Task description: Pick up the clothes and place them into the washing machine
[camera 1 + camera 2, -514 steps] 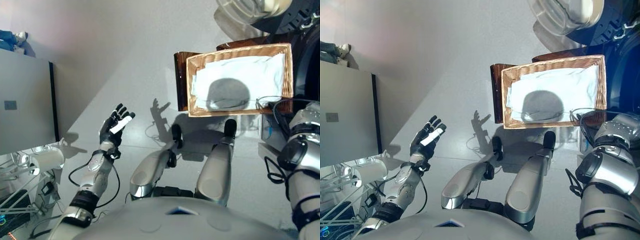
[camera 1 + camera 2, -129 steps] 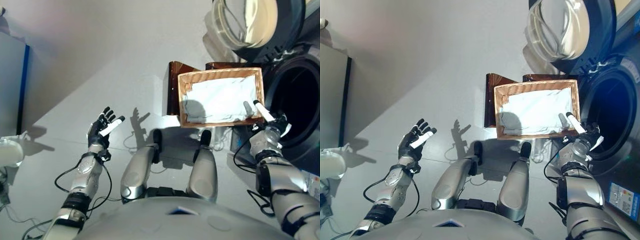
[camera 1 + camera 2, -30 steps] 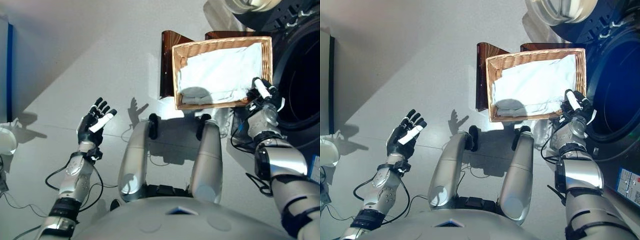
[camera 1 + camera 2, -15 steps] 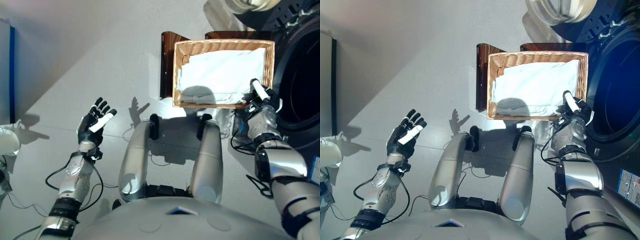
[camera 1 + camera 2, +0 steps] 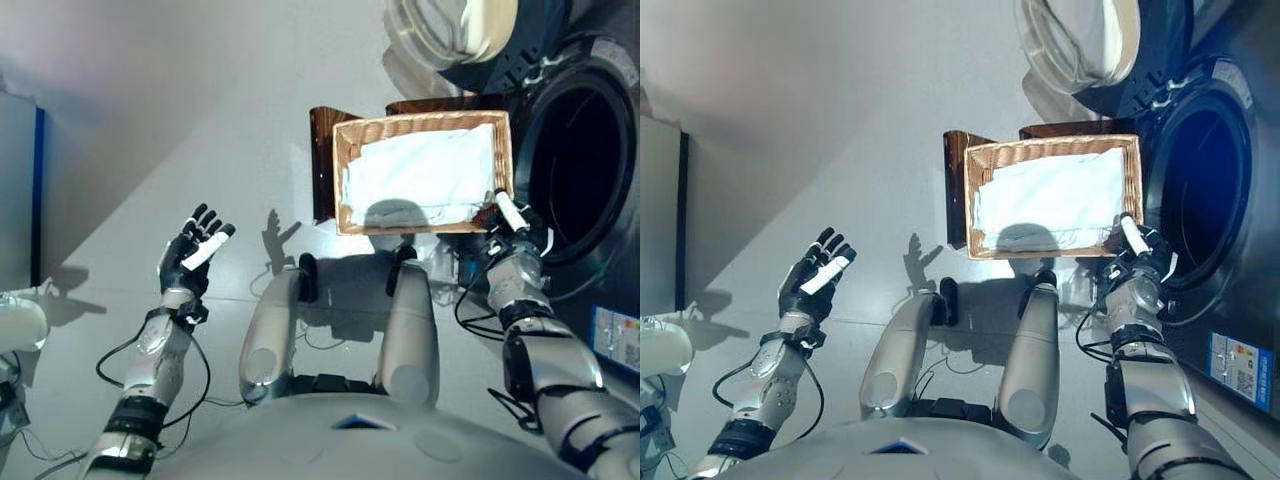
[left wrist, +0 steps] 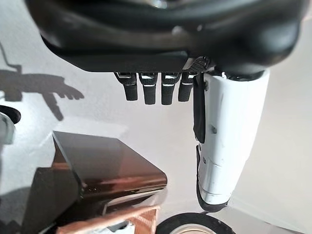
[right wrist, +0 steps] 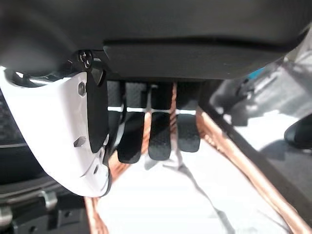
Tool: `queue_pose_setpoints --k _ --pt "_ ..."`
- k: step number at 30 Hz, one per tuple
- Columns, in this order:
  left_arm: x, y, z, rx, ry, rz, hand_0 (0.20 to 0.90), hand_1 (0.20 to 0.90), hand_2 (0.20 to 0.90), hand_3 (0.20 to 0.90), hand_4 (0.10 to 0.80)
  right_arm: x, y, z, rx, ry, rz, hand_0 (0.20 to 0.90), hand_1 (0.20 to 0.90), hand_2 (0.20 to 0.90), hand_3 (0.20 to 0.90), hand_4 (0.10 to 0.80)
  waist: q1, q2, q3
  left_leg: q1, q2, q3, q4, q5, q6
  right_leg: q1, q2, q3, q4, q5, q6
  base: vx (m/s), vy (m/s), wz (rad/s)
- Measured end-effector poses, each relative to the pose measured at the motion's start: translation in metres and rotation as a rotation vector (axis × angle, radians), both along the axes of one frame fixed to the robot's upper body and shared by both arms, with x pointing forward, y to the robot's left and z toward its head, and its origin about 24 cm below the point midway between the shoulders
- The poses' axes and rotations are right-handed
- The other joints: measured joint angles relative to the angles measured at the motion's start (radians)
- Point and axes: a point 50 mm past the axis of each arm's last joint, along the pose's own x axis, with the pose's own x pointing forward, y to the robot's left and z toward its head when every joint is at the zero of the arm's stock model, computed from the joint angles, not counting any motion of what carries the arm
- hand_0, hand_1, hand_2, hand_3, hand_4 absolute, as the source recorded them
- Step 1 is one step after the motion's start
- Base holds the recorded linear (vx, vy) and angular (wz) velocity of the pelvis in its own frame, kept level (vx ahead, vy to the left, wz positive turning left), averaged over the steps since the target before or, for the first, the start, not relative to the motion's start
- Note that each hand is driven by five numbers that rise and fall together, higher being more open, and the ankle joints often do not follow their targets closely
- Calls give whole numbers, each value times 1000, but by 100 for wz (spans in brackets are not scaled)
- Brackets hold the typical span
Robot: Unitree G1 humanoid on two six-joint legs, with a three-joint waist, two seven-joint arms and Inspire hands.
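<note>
right robot hand (image 5: 1137, 262) hangs at the basket (image 5: 341, 180) corner, fingers closed, probably lining up on the clothes (image 5: 420, 180); left robot hand (image 5: 190, 257) idle, spread.

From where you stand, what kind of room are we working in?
Likely a laundry area or a test room set up as one: a front-loading washing machine with its round door swung open, and a wicker basket of white cloth on a dark stand, on a bare grey floor.

A pale grey floor (image 5: 200, 120) lies in bright light; a grey cabinet (image 5: 18, 190) stands at the far left.
</note>
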Motion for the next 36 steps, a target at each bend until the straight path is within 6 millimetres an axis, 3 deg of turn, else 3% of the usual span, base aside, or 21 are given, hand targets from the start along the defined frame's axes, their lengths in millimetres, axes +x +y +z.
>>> queue_pose_setpoints --k 5,6,7,8,9,20,24,36 --pt "1 -3 -1 -10 -3 -10 900 900 900 900 800 -4 -2 -2 7 -7 -18 200 200 200 200 300 1 4 -6 70 -11 -1 -127 65 -8 58 -4 -18 -84 34 -3 19 -18 5" --pt "1 -4 -1 -10 -3 -14 900 900 900 900 800 -4 -2 -2 7 -7 -18 244 244 244 244 331 1 4 -5 82 -14 -1 -144 74 -11 66 -7 -22 -89 37 -1 -50 -31 9" --pt "1 -4 -1 -11 -4 -16 900 900 900 900 800 -3 -2 -1 6 -8 -18 431 431 431 431 465 1 6 -7 84 -15 -3 -152 78 -11 68 -9 -25 -90 37 -1 -44 -24 9" --pt "1 -4 -1 -12 -7 -19 900 900 900 900 800 -3 -2 -1 5 -11 -16 562 562 562 562 559 1 8 -7 83 -16 -5 -153 80 -11 67 -10 -28 -90 37 -1 -47 -21 11" --pt "2 -5 -1 -12 -7 -22 900 900 900 900 800 -2 -2 0 6 -16 -9 900 900 900 900 800 1 12 -5 81 -16 -12 -154 81 -12 67 -11 -33 -90 35 -5 -28 -15 9" --pt "0 -7 -2 -17 4 -29 900 900 900 900 800 -3 -8 -5 35 78 -58 900 900 900 900 800 18 27 -6 76 -18 -23 -176 89 -12 62 -16 -47 -91 24 -8 -2 -2 4" --pt "1 -7 -3 -12 13 -33 900 900 900 900 800 -2 -17 1 31 110 -122 900 900 900 900 800 34 34 -8 60 -19 -26 -174 96 -18 52 -20 -57 -88 27 -12 13 -1 7" --pt "1 -7 -2 -5 13 -34 900 900 900 900 800 9 -15 11 33 77 -124 900 900 900 900 800 41 36 -8 45 -20 -29 -169 94 -14 36 -21 -57 -82 21 -10 -4 5 1"
